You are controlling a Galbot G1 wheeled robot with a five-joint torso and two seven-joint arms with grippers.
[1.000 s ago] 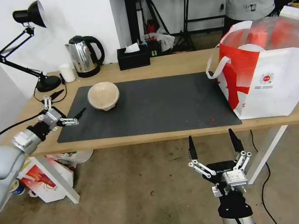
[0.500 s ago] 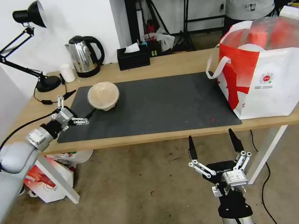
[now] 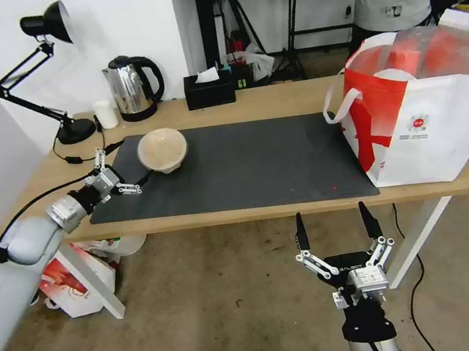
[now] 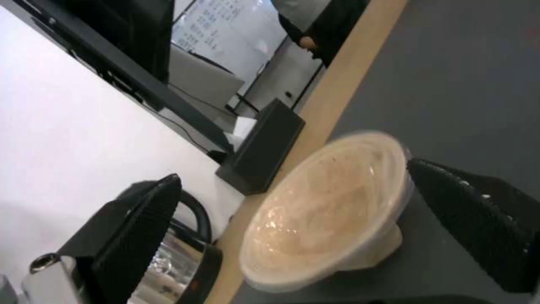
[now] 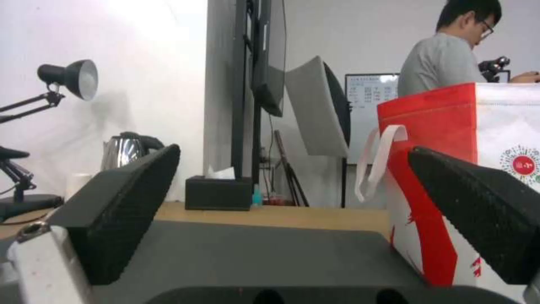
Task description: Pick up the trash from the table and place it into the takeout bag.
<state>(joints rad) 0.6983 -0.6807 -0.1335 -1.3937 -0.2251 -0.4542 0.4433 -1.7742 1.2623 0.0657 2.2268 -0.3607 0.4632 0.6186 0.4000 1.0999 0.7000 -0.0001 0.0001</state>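
- Left of centre in the head view, the beige bowl (image 3: 162,149) sits on the counter (image 3: 270,102)'s mat, not yet lifted.
- Left end effector (image 3: 127,166) spreads wide just left of it.
- Right end effector (image 3: 334,224) hangs wide below.
- Takeout bag (image 3: 431,122) stands at right; I judge one item remains.

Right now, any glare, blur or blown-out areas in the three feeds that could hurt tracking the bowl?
Head view: even light, beige paper-pulp bowl sharp on the dark grey mat; translucent sheen over the takeout bag top. Left wrist view: soft overall, left end effector pads blurred, wall blown out, glossy highlights inside the bowl. Right wrist view: wall overexposed top left, near pads out of focus.
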